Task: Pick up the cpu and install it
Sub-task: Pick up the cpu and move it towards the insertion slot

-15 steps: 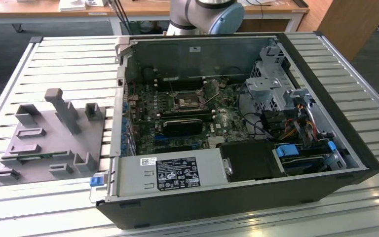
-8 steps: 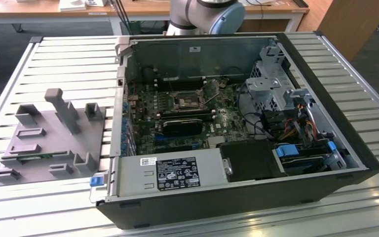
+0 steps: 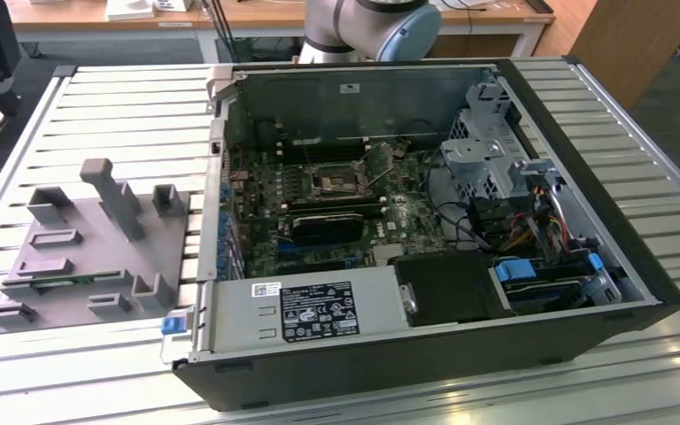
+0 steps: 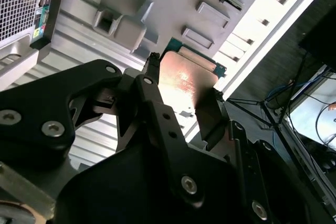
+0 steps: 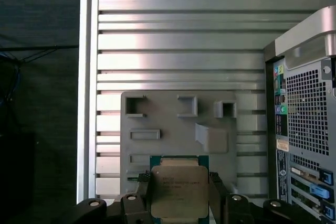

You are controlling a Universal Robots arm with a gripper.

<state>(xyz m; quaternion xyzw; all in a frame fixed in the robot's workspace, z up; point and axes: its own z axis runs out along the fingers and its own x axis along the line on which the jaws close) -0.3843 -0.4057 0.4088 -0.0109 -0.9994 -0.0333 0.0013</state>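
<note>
Evidently the gripper [image 5: 179, 181] pinches the cpu [image 5: 179, 195] by two opposite edges, over the grey holder plate [image 5: 173, 114]. Such a thin hold could let it slip or tilt

**Slatted tabletop bears a case and a holder plate**

The tabletop [image 3: 116, 106] is a silver metal surface of long parallel slats, closed off by a plain rail along its edge. An open black computer case [image 3: 435, 363] lies on its side on the slats, its inside facing up, and takes up the middle and the exterior view's right. Just beside the case, toward the exterior view's left, a flat grey holder plate [image 3: 92, 257] rests on the slats. Upright grey blocks and posts rise from the plate.
</note>
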